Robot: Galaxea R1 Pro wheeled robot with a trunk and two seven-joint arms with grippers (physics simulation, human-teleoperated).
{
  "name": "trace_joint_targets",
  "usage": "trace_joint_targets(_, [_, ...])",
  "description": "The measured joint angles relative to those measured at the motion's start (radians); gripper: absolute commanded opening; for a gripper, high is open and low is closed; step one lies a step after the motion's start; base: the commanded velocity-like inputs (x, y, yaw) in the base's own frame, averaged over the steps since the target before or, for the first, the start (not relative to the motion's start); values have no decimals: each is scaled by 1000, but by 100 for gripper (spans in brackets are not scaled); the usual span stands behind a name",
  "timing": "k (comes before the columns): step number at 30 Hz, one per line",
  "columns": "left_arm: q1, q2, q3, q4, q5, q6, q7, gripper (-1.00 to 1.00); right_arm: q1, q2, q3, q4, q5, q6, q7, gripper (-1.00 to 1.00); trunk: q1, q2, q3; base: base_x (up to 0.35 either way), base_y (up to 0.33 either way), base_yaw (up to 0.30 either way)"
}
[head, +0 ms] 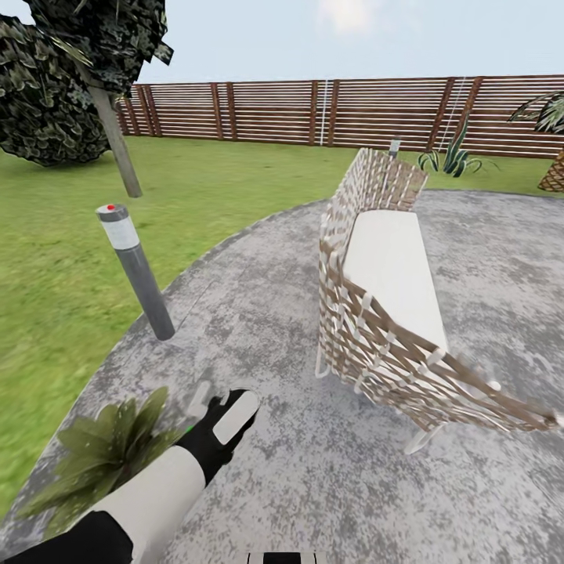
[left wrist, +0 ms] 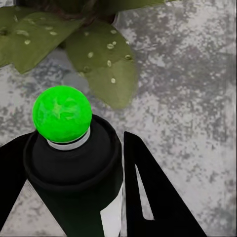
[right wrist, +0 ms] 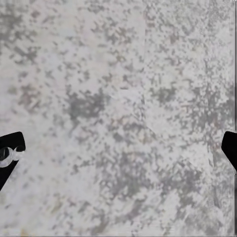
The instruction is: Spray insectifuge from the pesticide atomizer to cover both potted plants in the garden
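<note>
In left claw [left wrist: 74, 197], atomizer [left wrist: 74, 163] toward plant [left wrist: 98, 59]

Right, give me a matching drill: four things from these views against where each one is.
Things:
1. pesticide atomizer
2. potted plant
3. grey post
4. wicker sofa

Places:
A. at the patio's edge by the lawn
B. in the left gripper
C. on the patio, ahead on the right
D. beside the left arm, low on the patio

Pairs: 1-B, 2-D, 3-A, 4-C

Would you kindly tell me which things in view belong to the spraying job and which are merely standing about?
Job:
- pesticide atomizer, held in the left gripper
- potted plant

Standing about:
- stone patio
- woven bench
- grey post
- slat fence
- lawn
</note>
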Motion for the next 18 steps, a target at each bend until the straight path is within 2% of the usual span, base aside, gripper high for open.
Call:
trace_joint_targets(3, [12, 0, 3, -6, -5, -2, -2, -100, 0, 0, 0, 3, 0, 0, -1, 100, 0, 0, 0, 284, -115, 0])
trace_joint_targets(7, [21, 8, 18, -6, -1, -6, 1, -100, -1, 0, 0, 9, 0, 0, -2, 100, 0, 0, 0, 101, -40, 0])
trace_joint_targets(11, [12, 51, 22, -5, 13, -3, 5, -100, -1, 0, 0, 19, -1, -1, -3, 100, 0, 0, 0, 17, -7, 0])
trace_joint_targets(13, [-2, 80, 23, -5, 49, -1, 6, -100, -1, 0, 0, 20, -1, -4, -3, 100, 0, 0, 0, 3, -1, 0])
trace_joint_targets(14, [-34, 110, 22, 5, 110, 4, -2, -100, -1, 6, 0, 21, -1, -15, -6, 100, 0, 0, 0, 1, -1, 0])
trace_joint_targets(15, [-51, 123, 22, 15, 142, 5, -21, -100, -1, 16, 0, 21, -1, -22, -14, 100, 0, 0, 0, 0, 0, 0])
trace_joint_targets(18, [-82, 146, 24, 68, 190, 8, -122, -100, 0, 43, 0, 21, 0, -42, -62, 100, 0, 0, 0, 0, 0, 0])
